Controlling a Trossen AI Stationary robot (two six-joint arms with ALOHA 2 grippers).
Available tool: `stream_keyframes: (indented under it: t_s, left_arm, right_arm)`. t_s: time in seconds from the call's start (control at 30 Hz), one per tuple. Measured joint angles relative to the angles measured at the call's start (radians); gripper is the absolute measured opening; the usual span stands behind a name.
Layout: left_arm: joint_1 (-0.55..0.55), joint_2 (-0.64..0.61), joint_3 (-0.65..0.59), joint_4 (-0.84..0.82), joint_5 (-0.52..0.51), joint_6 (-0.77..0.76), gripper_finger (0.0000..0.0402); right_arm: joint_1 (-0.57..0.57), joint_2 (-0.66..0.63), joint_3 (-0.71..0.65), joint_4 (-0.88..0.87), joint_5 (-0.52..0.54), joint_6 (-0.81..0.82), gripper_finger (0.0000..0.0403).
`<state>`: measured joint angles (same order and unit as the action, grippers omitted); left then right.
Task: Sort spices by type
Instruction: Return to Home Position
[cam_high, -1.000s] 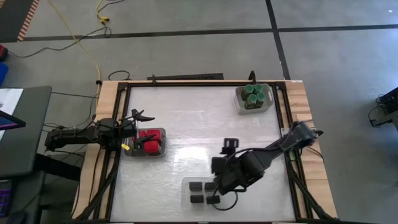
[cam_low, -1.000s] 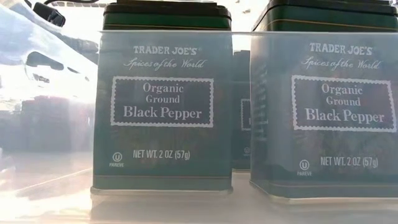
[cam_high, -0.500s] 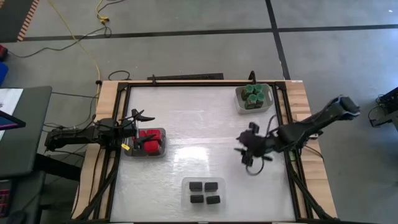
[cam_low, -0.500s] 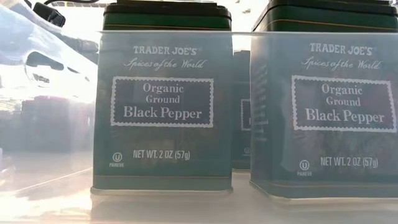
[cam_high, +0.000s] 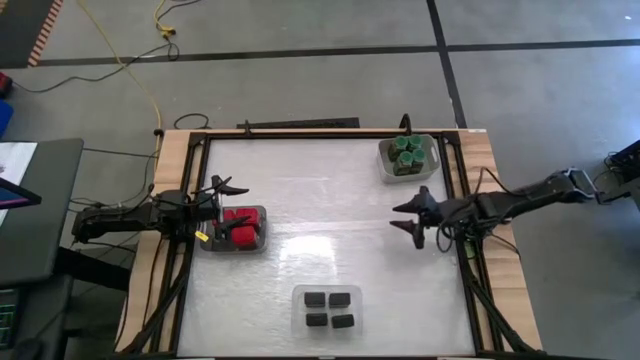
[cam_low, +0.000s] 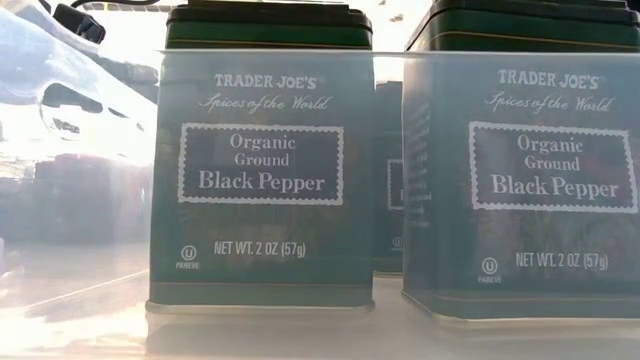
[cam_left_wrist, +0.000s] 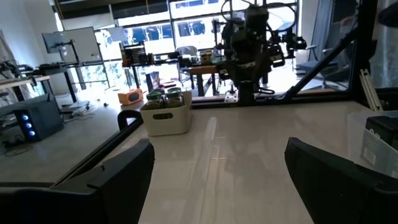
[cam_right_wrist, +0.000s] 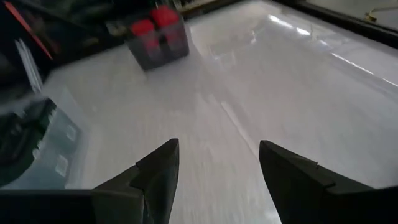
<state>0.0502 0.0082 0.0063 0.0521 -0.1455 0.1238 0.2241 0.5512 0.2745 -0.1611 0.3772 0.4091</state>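
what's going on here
Sorting looks finished: red spices in the left tray, green-lidded jars in the grey bin at far right, black pepper tins in the clear bin up front. Both arms are empty, jaws open: right gripper near the right edge of the table, left gripper by the red spices.

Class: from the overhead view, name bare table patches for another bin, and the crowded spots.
Free: the middle, between the red-spice bin, grey bin and clear bin; the strip left of the grey bin; the corners flanking the clear bin. Crowded: the left gripper at the red-spice bin, and around the right gripper.
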Motion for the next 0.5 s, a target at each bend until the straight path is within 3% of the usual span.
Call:
stream_keyframes:
  t_s: [0.4, 0.5]
  left_arm:
    - [0.0, 0.0, 0.0, 0.0, 0.0, 0.0, 0.0347]
    - [0.0, 0.0, 0.0, 0.0, 0.0, 0.0, 0.0347]
  right_arm:
    - [-0.092, -0.32, -0.262, 0.281, -0.042, -0.001, 0.0249]
    - [-0.111, -0.375, -0.265, 0.256, -0.042, -0.019, 0.0249]
